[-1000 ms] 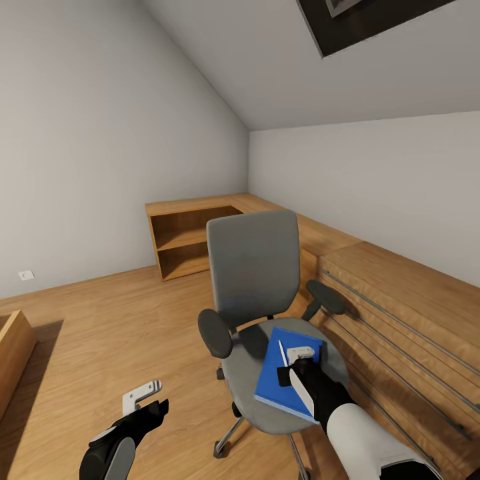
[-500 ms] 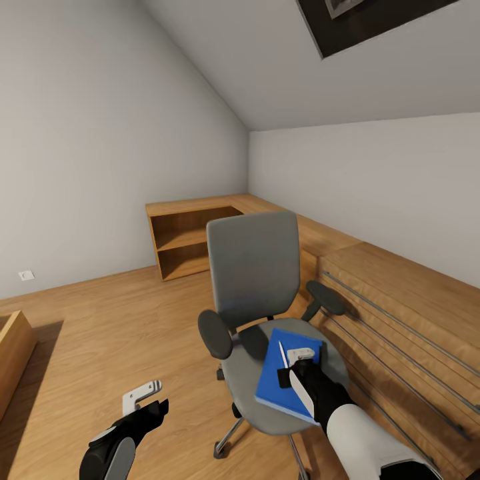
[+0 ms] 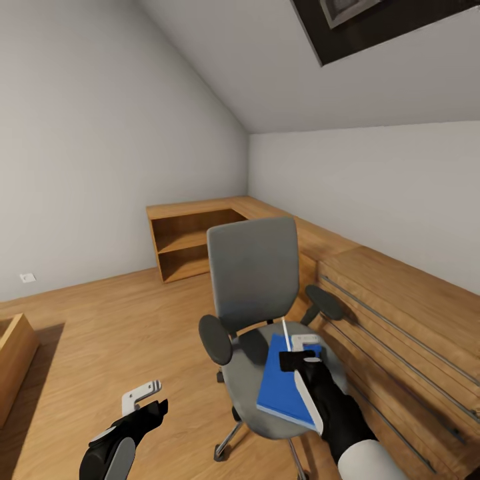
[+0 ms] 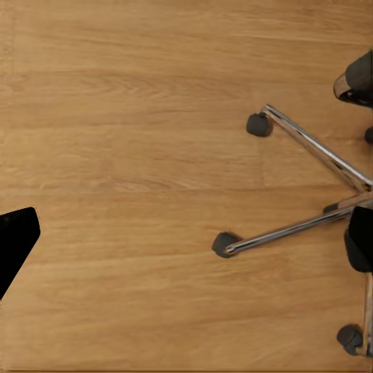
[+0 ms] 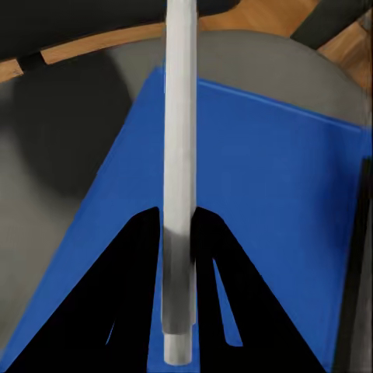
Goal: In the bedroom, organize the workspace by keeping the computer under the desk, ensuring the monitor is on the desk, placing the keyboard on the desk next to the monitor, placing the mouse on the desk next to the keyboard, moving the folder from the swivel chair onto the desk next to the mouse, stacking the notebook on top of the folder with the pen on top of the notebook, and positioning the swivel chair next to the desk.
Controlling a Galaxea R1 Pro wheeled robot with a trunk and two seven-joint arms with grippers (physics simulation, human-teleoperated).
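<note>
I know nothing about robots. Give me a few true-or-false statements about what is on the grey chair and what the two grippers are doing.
1. The bright blue flat folder lies on the seat of the grey upholstered swivel chair. True.
2. The right gripper is shut on a slim white pen. True.
3. The pen lies flat on the wooden floor. False: it is held above the folder.
4. The left gripper holds the folder. False: it holds nothing and hangs over the light wooden floor.
5. The chair has a chrome base on black casters. True.
</note>
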